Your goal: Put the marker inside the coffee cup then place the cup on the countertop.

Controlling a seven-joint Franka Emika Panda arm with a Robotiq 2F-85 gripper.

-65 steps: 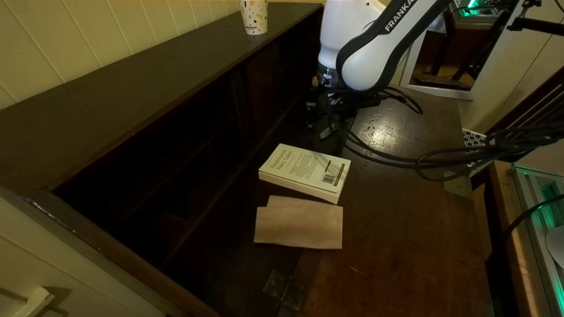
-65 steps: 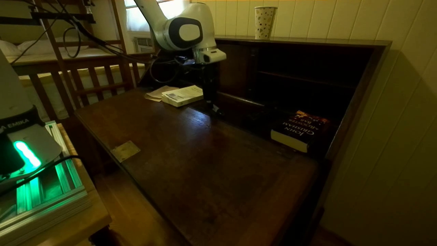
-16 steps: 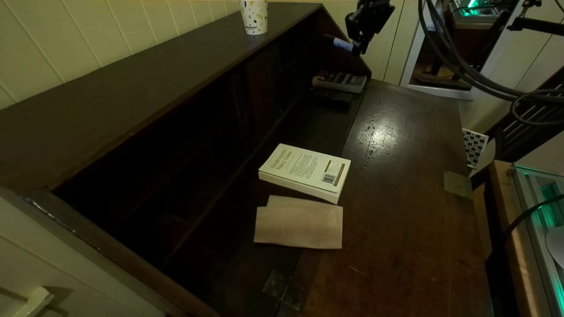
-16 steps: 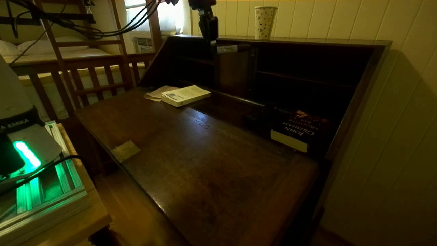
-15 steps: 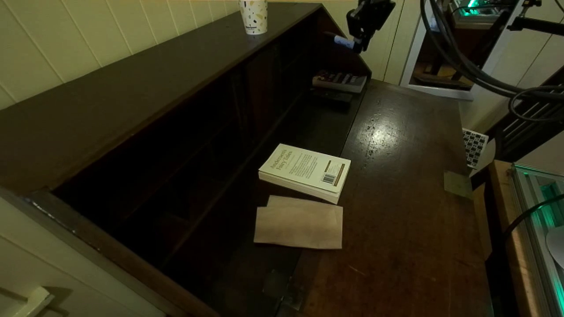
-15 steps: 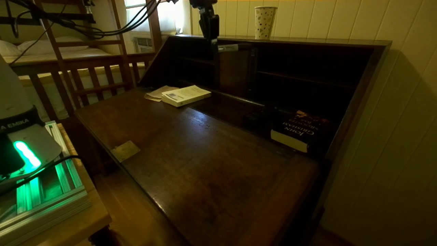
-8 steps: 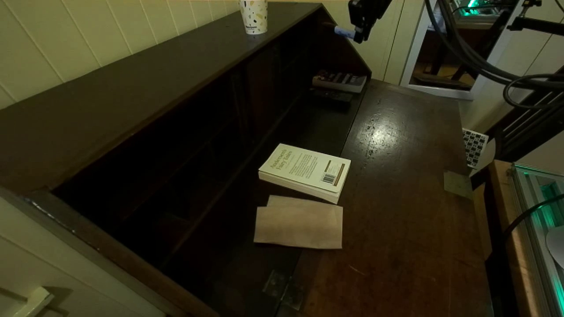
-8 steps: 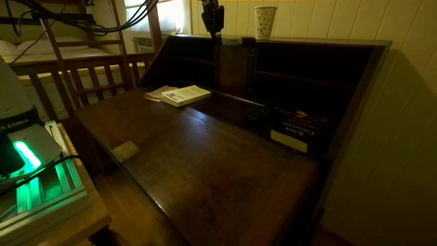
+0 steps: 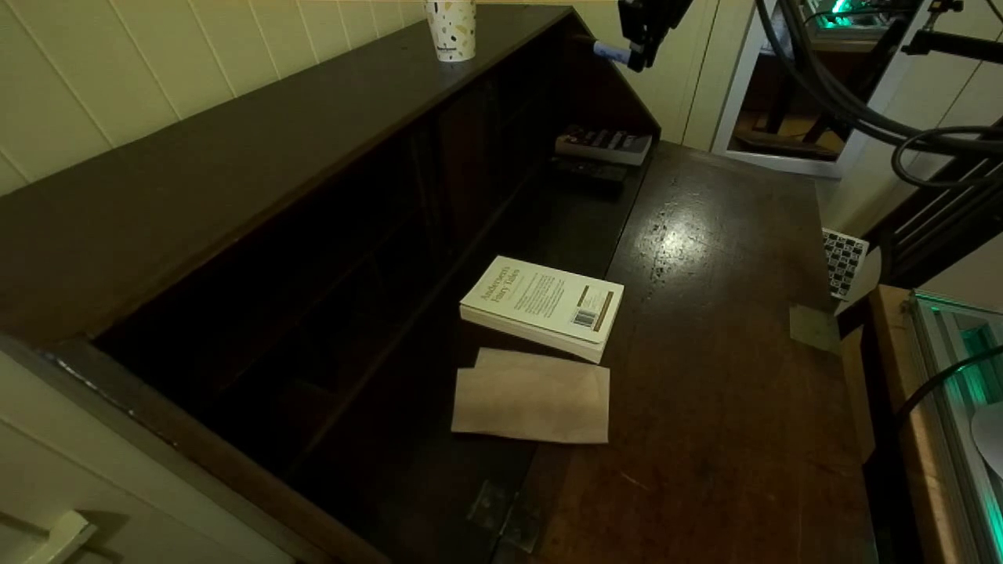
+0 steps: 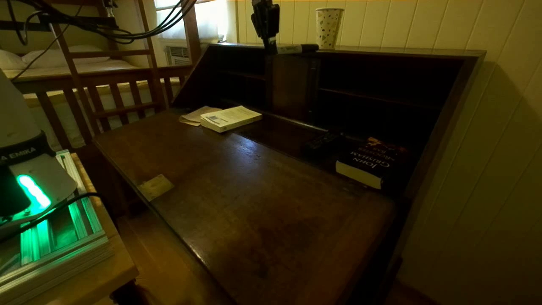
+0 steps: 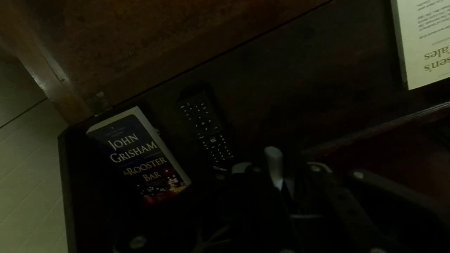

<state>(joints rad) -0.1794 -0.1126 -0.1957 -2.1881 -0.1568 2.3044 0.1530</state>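
Note:
A marker with a pale barrel (image 9: 611, 52) and a dark cap is pinched in my gripper (image 10: 271, 47), sticking out sideways, roughly level. In the wrist view the marker (image 11: 274, 160) rises pale between dark fingers, which are hard to make out in the gloom. The coffee cup (image 9: 452, 31), white with speckles, stands upright on the raised ledge; in an exterior view the cup (image 10: 329, 27) appears to the right of the marker's cap, with no gap between. Below spreads the brown countertop (image 10: 254, 203), the marker held well above it.
The dark ledge (image 9: 274, 149) runs along the wall above open cubbyholes. On the desk lie a white book (image 9: 544, 305), brown paper (image 9: 533, 399), a dark book (image 10: 370, 163) and a black remote (image 11: 204, 126). Cables (image 9: 846, 110) hang from the arm.
Some seconds ago my gripper was down at the desk by the marker; now it is high up with the marker in it. Over the last second it has risen slightly. The cup has stayed put.

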